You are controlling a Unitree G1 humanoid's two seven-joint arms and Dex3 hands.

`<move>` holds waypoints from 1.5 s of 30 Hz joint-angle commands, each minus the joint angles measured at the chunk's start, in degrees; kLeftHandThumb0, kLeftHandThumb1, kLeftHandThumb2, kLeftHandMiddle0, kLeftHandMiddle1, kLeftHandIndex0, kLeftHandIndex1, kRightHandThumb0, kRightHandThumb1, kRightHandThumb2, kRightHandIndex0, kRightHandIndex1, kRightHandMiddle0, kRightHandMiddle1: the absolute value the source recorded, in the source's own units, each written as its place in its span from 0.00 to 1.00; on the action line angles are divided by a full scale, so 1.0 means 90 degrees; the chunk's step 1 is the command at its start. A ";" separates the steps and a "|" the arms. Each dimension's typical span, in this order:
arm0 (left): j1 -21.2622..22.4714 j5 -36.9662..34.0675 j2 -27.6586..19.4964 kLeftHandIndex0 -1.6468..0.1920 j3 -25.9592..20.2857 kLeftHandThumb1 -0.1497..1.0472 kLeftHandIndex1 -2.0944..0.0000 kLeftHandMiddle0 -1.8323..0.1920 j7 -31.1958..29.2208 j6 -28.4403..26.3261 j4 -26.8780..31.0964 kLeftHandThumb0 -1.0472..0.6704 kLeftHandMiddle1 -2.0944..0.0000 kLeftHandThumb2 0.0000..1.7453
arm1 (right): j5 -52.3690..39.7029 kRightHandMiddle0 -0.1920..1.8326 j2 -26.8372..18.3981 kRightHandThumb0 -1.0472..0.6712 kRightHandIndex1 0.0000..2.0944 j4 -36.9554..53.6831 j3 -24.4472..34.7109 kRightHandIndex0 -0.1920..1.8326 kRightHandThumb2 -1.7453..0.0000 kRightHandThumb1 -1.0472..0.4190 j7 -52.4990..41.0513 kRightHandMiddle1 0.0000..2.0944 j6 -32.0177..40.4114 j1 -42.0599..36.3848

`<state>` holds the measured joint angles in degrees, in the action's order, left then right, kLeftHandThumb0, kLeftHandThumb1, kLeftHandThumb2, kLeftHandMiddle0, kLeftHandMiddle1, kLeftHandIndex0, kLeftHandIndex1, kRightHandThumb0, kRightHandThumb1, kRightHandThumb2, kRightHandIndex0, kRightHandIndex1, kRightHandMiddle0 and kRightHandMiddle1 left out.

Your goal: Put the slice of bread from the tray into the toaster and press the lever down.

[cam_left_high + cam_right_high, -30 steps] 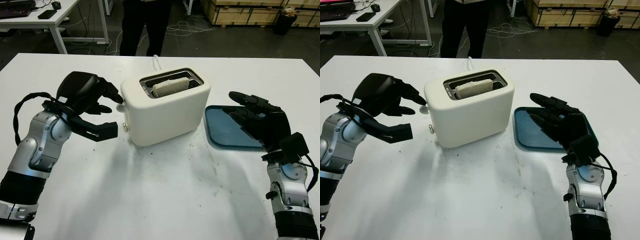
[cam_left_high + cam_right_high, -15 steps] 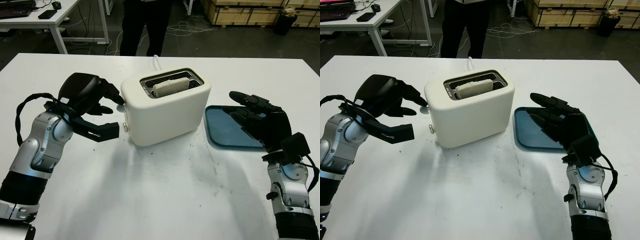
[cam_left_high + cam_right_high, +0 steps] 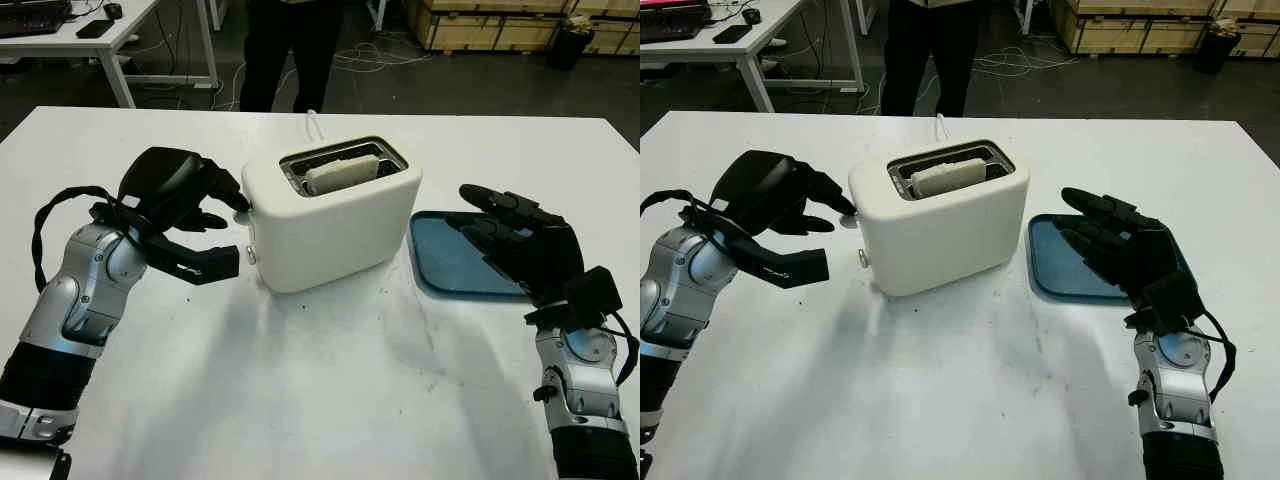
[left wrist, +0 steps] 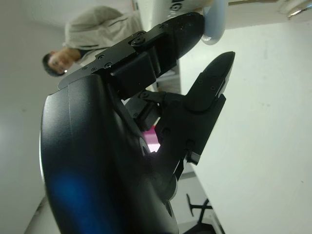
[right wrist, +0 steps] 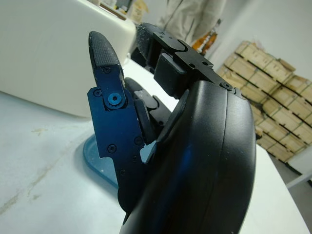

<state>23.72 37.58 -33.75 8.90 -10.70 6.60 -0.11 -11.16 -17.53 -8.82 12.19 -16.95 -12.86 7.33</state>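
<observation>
A cream toaster (image 3: 335, 215) stands mid-table with the slice of bread (image 3: 343, 175) upright in its slot, its top edge showing. My left hand (image 3: 234, 230) is at the toaster's left end, mostly closed; its upper fingertips touch the top of the pale lever knob (image 4: 214, 22) and its thumb (image 4: 209, 92) reaches out lower down, apart from the knob. The blue tray (image 3: 450, 268) lies to the right of the toaster with nothing on it. My right hand (image 3: 505, 225) hovers open over the tray's right part.
A person in dark trousers (image 3: 290, 50) stands behind the table's far edge. The toaster's white cord (image 3: 315, 122) runs back off the table. A desk (image 3: 90, 35) and wooden crates (image 3: 500, 20) stand farther back. Bare white tabletop (image 3: 330, 380) lies in front.
My left hand has stayed at the toaster's left end, fingertips still at the lever. The right hand, bread and tray have not moved.
</observation>
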 commanded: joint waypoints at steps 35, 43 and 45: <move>-0.0142 0.0168 0.0198 0.20 0.1340 0.75 0.99 0.47 -0.0600 -0.0600 -0.0731 0.47 0.44 0.00 | 0.0009 0.49 0.0058 0.28 0.00 0.0361 0.0019 0.53 0.97 0.09 0.0089 0.00 0.0057 -0.0307; -0.0239 0.0159 0.0255 0.19 0.1327 0.76 1.00 0.47 -0.0630 -0.0674 -0.0340 0.46 0.46 0.00 | -0.0024 0.49 0.0028 0.27 0.00 0.0481 0.0060 0.53 0.97 0.09 0.0059 0.00 0.0031 -0.0442; -0.0318 0.0110 0.0470 0.19 0.1330 0.76 1.00 0.47 -0.0545 -0.0871 -0.0321 0.46 0.46 0.00 | -0.0040 0.50 0.0019 0.27 0.00 0.0594 0.0073 0.53 0.97 0.09 0.0064 0.00 0.0093 -0.0531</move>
<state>24.12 38.80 -32.75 17.50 -13.52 -1.46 -2.31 -11.02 -17.47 -4.71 12.45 -16.50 -12.83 3.23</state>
